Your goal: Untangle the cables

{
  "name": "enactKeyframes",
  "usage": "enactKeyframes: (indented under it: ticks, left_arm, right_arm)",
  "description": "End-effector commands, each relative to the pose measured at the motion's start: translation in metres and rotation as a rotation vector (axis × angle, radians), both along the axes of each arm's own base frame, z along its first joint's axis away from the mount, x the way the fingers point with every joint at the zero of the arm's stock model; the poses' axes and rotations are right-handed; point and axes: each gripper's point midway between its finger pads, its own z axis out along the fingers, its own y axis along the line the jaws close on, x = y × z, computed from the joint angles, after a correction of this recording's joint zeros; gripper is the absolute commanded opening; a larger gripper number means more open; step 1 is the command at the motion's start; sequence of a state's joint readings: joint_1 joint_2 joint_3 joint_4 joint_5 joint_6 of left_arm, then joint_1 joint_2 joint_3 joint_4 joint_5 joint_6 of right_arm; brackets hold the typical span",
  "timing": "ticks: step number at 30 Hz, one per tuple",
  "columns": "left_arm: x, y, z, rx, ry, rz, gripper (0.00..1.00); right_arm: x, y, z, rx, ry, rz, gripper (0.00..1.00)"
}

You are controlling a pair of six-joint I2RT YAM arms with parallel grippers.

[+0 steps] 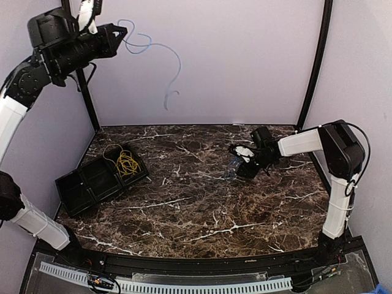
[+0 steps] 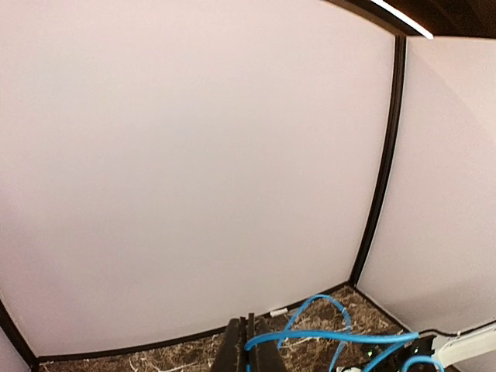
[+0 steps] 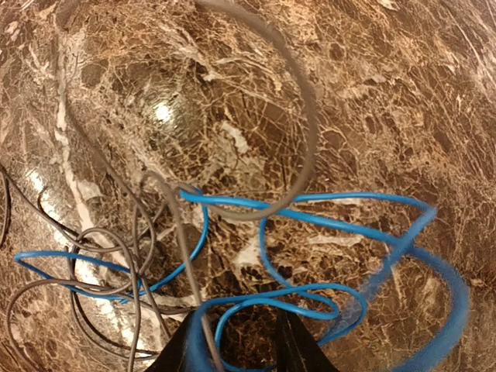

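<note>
A blue cable [image 2: 333, 335] pinched in the fully closed left claw [image 1: 122, 35], held high over the counter's [image 1: 202, 211] far left corner, with loose loops beside the fingertips and one long tail dangling free in front of the back wall, well clear of the marble. A second blue cable [image 3: 459, 298] down on the counter toward its right edge, spread in several overlapping loops and crossed by thin grey wires [image 3: 312, 124]. Right claw [image 1: 240, 166] low over that tangle, fingers parted, a blue loop and one grey strand passing through the gap; contact with either finger impossible to tell. Yellow cables [image 1: 127, 163] bunched in the rightmost compartment of a black tray [image 1: 86, 187] near the counter's left edge, well apart from both blue ones.
</note>
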State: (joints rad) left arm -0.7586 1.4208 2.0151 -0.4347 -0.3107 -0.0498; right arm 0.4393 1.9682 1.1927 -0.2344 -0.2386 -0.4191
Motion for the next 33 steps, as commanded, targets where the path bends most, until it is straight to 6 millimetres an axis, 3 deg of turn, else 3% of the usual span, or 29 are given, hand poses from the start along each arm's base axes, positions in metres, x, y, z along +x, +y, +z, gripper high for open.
enactKeyframes:
  ticks: [1,8,11,19,22,27,33]
  left_arm:
    - [-0.006,0.01,0.008,-0.02,-0.012,0.013,0.0]
    - [-0.01,0.031,0.012,0.011,-0.022,0.095,0.0]
    - [-0.009,0.039,0.002,0.046,0.007,0.139,0.0]
    - [-0.005,0.051,-0.075,0.162,0.17,0.213,0.0]
    - [-0.009,0.058,-0.101,0.17,0.205,0.23,0.0]
    - [-0.014,0.07,-0.128,0.198,0.249,0.263,0.0]
    - [-0.015,0.1,-0.165,0.246,0.335,0.379,0.0]
  right_arm:
    - [-0.022,-0.03,-0.026,-0.117,0.109,-0.052,0.33]
    - [-0.018,-0.038,-0.016,-0.111,0.098,-0.063,0.35]
    - [-0.021,-0.034,0.001,-0.083,0.088,-0.037,0.45]
    - [-0.03,-0.034,0.072,-0.019,-0.007,-0.005,0.83]
    - [-0.04,-0.032,0.09,-0.001,0.015,0.029,0.88]
    - [-0.06,-0.029,0.114,0.049,0.02,0.077,0.93]
    - [-0.074,-0.032,0.124,0.092,-0.089,0.099,0.96]
